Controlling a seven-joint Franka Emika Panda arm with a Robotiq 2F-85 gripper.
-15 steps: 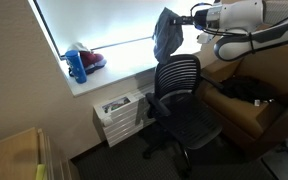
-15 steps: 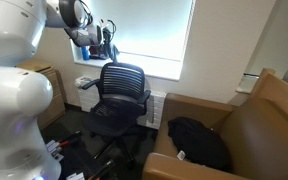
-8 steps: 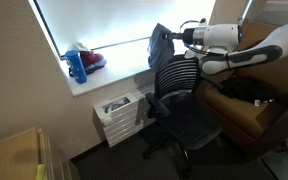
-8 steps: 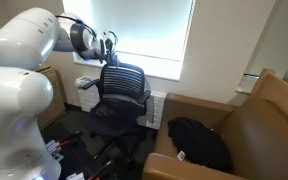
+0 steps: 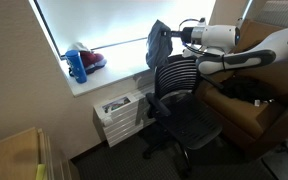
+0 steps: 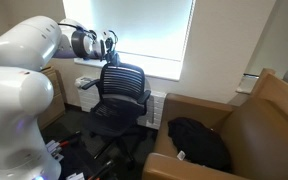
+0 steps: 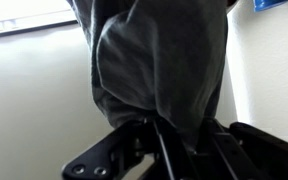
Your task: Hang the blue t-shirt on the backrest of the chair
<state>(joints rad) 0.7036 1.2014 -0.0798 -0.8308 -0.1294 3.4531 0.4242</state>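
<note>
The gripper (image 5: 174,38) pinches a bunched fold of the soft, dull blue t-shirt (image 5: 159,42). The cloth hangs in limp creases near the top of the curved black mesh backrest (image 5: 176,75) of the chair (image 5: 189,125).

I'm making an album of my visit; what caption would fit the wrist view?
The robot's jaws pinch a bunched grey-blue t-shirt, with a pale wall and bright window behind.

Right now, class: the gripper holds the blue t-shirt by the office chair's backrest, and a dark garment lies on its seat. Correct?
No: in an exterior view the dark garment lies on the brown armchair, not the office chair's seat. The gripper does hold the blue t-shirt by the backrest.
</note>
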